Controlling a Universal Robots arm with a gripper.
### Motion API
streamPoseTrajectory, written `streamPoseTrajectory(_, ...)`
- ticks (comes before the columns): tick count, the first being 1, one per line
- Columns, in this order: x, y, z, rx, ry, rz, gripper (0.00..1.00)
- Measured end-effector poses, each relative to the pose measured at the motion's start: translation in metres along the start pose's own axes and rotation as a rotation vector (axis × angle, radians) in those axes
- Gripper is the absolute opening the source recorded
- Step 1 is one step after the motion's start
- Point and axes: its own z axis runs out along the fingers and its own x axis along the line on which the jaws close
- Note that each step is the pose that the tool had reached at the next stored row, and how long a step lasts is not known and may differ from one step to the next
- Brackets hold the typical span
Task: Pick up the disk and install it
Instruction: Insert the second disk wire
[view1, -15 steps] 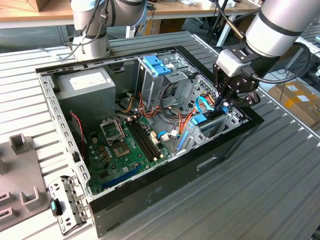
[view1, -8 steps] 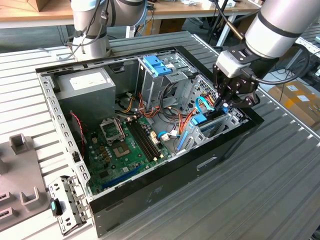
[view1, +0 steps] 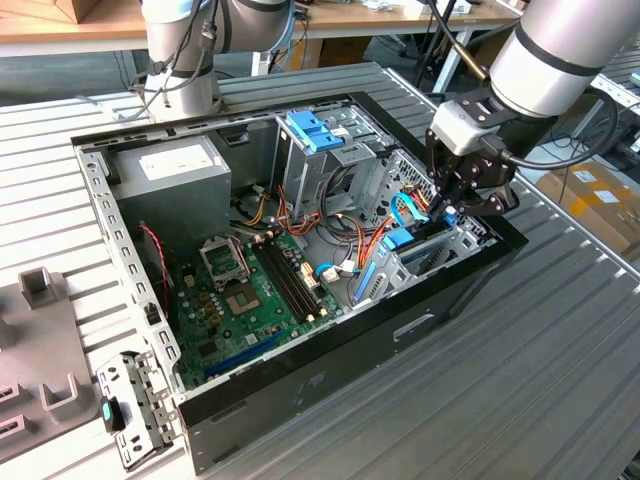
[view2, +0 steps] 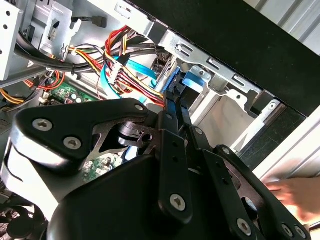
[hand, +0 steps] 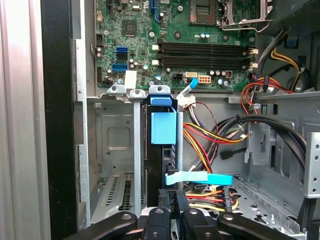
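Disk (hand: 163, 131) stands on edge in the metal bay (hand: 117, 145) at the case's (view1: 300, 400) front corner, blue carrier frame up, beside the motherboard (view1: 245, 295). Gripper (hand: 172, 202) is clenched on the disk's near edge, fingers (view2: 172, 112) pinched together on it in both wrist views. Blue ribbon cable (hand: 200, 177) crosses just beside it.

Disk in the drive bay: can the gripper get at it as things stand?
Likely yes: the gripper is at the disk standing in the bay, fingers seemingly pinching its edge, nothing between them.
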Motion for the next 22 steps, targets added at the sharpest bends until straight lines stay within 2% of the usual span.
streamPoseTrajectory(15, 0.0001, 0.0010, 0.0019, 0.0002, -0.0011, 0.002, 0.16)
streamPoseTrajectory(22, 0.0005, 0.0012, 0.0051, 0.0001, -0.0012, 0.002, 0.16)
